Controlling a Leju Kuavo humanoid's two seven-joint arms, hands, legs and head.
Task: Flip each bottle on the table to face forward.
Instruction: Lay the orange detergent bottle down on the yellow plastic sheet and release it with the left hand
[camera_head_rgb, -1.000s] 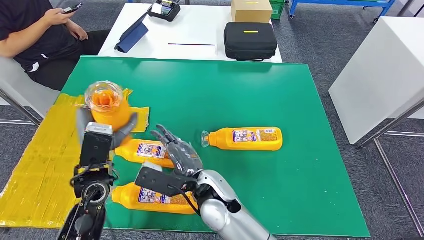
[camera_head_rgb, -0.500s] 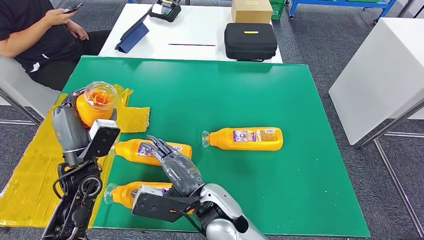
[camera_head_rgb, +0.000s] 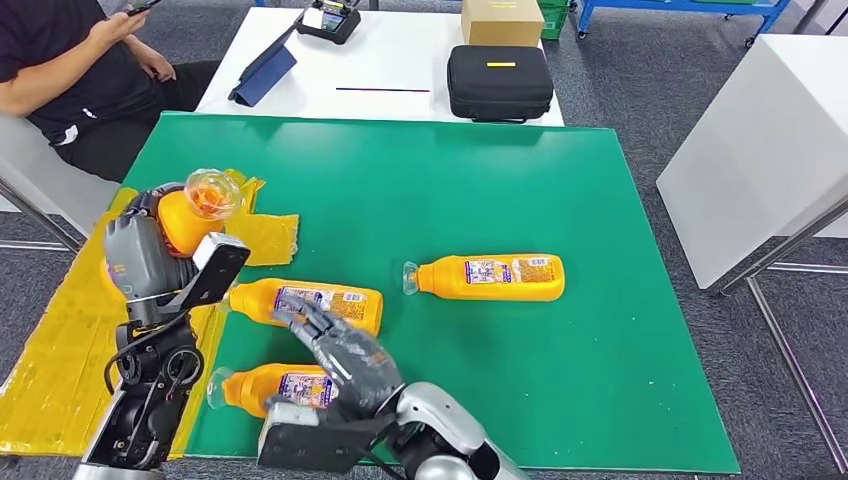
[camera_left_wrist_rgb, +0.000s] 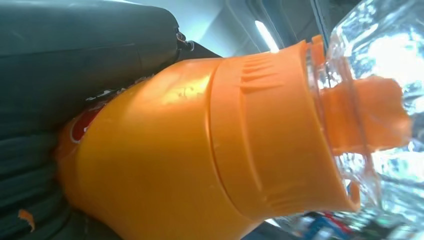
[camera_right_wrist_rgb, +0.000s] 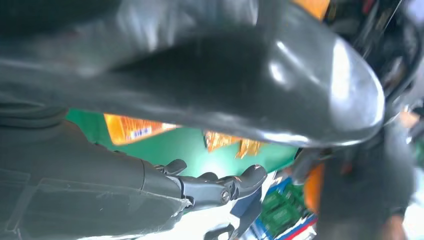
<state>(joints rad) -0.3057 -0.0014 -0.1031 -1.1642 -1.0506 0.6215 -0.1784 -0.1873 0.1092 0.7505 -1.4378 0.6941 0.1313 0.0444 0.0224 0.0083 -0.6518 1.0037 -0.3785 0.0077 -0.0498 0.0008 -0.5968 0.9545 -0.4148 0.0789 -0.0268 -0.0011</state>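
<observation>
Judging by how things lie, the task is partway through: one bottle is in hand and none can be called finished with certainty. The left hand grasps the lifted bottle at about nine o'clock on the green desk, over the yellow sheet; its clear cap tilts up and away. The right hand hovers released, fingers spread, holding nothing, above the two bottles at about seven o'clock.

Counting gives four orange bottles: the held one, the middle bottle lying with its label up, the near bottle lying by the desk's front edge, also label up, and the far bottle lying at the centre, label up. Whether those three count as forward-facing I cannot tell. A seated person is at eleven o'clock.
</observation>
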